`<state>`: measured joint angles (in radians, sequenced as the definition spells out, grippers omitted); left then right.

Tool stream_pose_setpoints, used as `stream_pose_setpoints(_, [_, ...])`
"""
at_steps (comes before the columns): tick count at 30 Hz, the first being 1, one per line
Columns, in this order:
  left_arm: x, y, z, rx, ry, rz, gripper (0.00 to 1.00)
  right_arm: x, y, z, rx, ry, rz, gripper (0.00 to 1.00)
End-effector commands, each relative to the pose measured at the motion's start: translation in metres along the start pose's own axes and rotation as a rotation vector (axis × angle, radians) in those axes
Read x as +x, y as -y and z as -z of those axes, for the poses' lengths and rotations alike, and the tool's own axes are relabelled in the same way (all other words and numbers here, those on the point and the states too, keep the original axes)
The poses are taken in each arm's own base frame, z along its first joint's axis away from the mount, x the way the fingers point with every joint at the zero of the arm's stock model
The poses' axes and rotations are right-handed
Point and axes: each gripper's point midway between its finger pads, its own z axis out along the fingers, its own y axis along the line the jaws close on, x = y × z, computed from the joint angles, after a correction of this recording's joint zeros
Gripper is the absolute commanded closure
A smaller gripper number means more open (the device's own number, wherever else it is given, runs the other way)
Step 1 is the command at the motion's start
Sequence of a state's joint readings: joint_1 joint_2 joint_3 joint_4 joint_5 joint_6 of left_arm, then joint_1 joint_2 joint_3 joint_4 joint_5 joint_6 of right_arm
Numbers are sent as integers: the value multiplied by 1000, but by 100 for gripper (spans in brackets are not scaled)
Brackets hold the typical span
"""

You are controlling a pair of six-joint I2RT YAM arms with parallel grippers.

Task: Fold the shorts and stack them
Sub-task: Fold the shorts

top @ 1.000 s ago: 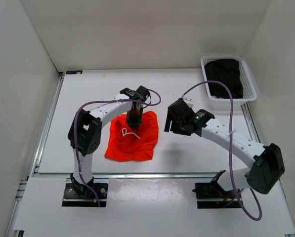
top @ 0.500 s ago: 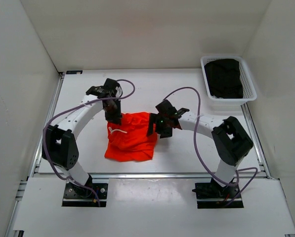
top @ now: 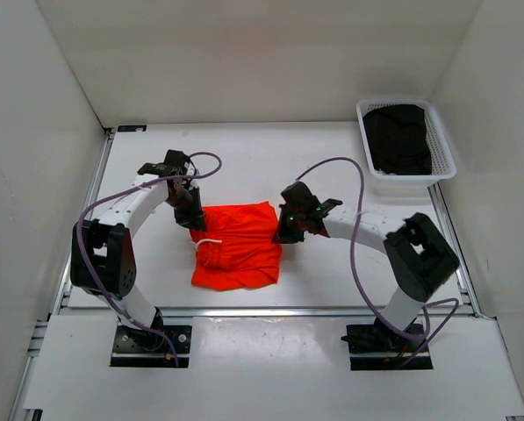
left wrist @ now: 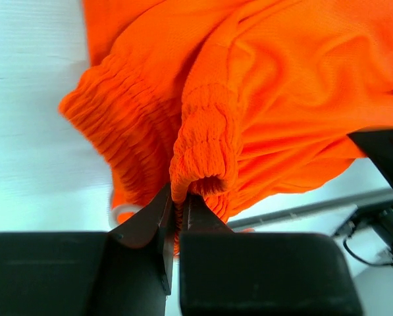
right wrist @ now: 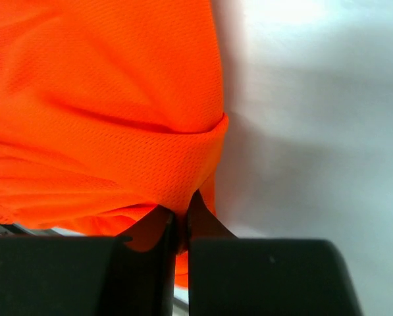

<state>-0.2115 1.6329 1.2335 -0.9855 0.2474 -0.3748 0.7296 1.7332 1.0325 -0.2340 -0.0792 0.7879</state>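
One table [top: 332, 272], one pair of shorts [top: 237, 250] lying mid-table between the arms, top edge running left to right, a gripper at each end. One basket [top: 448, 162] far right, well apart, with one black garment [top: 398, 136] inside. Two grippers: left gripper [top: 193, 219] pinched on the waistband corner, right gripper [top: 283, 235] clamped on the opposite corner — each equally near its own end.

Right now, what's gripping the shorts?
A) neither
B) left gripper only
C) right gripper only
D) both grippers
D: the left gripper is shut on the elastic waistband of the shorts, and the right gripper is shut on a fabric edge at their opposite side.
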Motion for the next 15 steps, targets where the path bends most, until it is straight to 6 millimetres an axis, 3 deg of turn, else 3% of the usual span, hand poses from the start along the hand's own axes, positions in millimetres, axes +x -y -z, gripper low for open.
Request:
stream_pose_setpoints(1, [-4,21,13,83,35,-54,90,-11,24,38,127,113,-35,100])
stream_pose_setpoints(4, [-4,49,12,114,26,-102,90,-13,39,65,191,179,-47,100])
stream_pose_setpoints(7, [-8,73,3,141,4,-129,90,-8,53,72,234,177,-66,100])
stream_pose_setpoints(9, [-10,77,-3,142,-1,-138,90,-6,63,74,265,185,-65,100])
stream_pose_setpoints(11, [-13,77,-5,133,0,-128,87,-3,65,74,275,175,-56,90])
stream_pose_setpoints(12, [-12,71,-15,107,-14,-122,79,-5,67,75,284,184,-56,78])
stream_pose_setpoints(13, [-10,69,-17,103,-22,-119,62,-6,68,75,291,189,-45,50])
stream_pose_setpoints(14, [-3,63,-25,87,-53,-110,22,-4,70,76,299,182,-45,38])
stream_pose_setpoints(15, [-4,59,-28,85,-52,-101,5,-2,76,77,324,175,-34,29])
